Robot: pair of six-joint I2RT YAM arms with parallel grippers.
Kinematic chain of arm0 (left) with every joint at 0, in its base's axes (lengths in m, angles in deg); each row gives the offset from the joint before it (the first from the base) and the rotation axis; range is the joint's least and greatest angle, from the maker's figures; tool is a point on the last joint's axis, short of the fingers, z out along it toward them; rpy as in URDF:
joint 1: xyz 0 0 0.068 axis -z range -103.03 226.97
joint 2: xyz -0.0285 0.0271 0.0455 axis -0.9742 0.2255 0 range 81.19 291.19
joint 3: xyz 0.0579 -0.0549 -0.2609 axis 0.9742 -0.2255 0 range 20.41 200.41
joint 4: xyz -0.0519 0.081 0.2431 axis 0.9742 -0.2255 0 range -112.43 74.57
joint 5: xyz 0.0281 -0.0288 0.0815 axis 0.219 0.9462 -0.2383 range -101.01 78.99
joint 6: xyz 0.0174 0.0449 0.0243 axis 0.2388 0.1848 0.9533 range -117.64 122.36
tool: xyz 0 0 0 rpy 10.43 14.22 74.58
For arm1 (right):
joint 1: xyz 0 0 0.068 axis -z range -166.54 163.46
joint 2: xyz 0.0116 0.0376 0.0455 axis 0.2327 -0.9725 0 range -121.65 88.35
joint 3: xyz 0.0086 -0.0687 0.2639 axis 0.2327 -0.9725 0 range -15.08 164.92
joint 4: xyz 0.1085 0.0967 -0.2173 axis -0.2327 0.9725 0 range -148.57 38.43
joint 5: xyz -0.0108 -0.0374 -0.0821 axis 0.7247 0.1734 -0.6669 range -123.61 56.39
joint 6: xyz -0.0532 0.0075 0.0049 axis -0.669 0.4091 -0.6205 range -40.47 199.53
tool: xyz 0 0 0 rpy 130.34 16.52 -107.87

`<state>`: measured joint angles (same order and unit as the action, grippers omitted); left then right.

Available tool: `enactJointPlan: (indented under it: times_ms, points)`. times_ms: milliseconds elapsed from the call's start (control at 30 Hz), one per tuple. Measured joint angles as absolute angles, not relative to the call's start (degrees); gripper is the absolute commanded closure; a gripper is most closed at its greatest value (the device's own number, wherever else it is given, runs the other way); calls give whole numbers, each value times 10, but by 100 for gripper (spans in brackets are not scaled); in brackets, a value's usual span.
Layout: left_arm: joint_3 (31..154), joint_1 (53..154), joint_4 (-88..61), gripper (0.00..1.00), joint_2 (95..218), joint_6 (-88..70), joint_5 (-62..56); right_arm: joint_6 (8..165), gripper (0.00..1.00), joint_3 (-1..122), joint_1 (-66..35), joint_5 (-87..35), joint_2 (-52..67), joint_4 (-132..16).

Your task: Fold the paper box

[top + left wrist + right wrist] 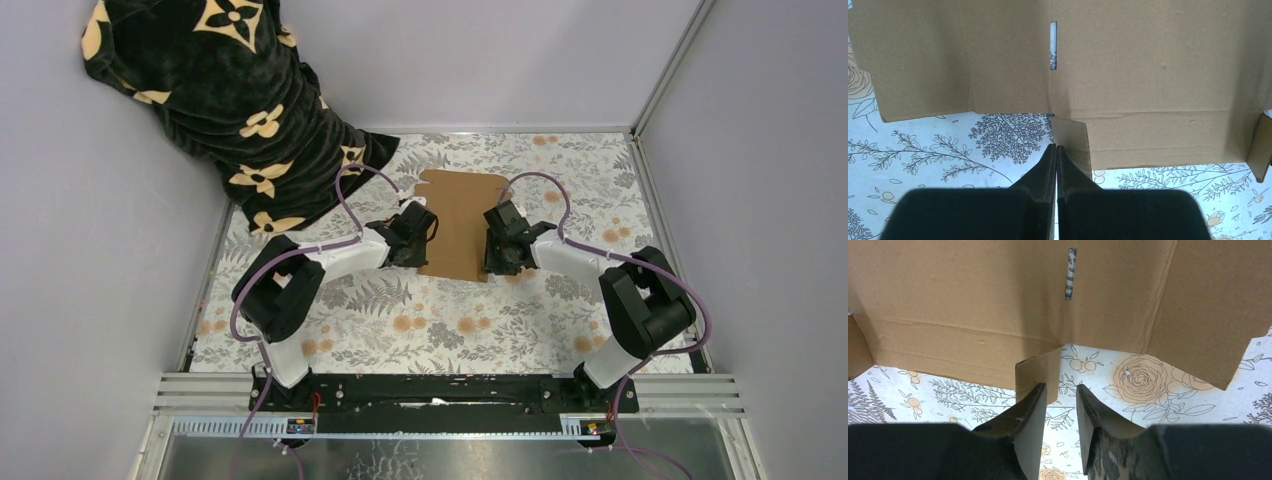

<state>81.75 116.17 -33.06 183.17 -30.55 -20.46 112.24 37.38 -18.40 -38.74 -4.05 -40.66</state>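
Observation:
The paper box [462, 215] is a flat brown die-cut cardboard sheet lying on the floral table cover, between the two grippers. My left gripper [428, 238] is at the sheet's left edge. In the left wrist view its jaws [1056, 147] are shut with nothing between them, tips right beside a small raised tab [1074, 137] of the sheet [1148, 75]. My right gripper [490, 245] is at the sheet's right edge. In the right wrist view it [1060, 388] is open, with a small tab [1038, 367] of the sheet [973, 290] just ahead of its left finger.
A black blanket with gold flowers [230, 100] hangs at the back left and drapes onto the table. Grey walls close in the sides and back. A narrow slot [1053, 45] is cut in the sheet, and it also shows in the right wrist view [1070, 272].

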Motion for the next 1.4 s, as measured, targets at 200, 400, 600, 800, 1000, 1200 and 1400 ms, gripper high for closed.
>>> enactJointPlan:
  times_ms: [200, 400, 600, 800, 1000, 1200, 1400]
  points:
    - [828, 1164, -334, 99, 1840, -305, -205, 1119, 62, 388, -188, -388, -50, -402]
    - [836, 1168, -336, 99, 1845, -305, -204, 1117, 62, 399, -193, -388, -63, -400]
    - [843, 1174, -336, 99, 1849, -306, -204, 1117, 62, 411, -198, -387, -75, -402]
    - [844, 1175, -336, 99, 1851, -306, -204, 1117, 62, 413, -200, -387, -86, -404]
    - [844, 1175, -336, 99, 1851, -307, -204, 1117, 62, 413, -202, -387, -99, -414]
    - [846, 1175, -336, 99, 1851, -308, -200, 1117, 62, 413, -202, -386, -102, -416]
    - [855, 1175, -334, 91, 1851, -313, -194, 1117, 62, 420, -202, -387, -109, -421]
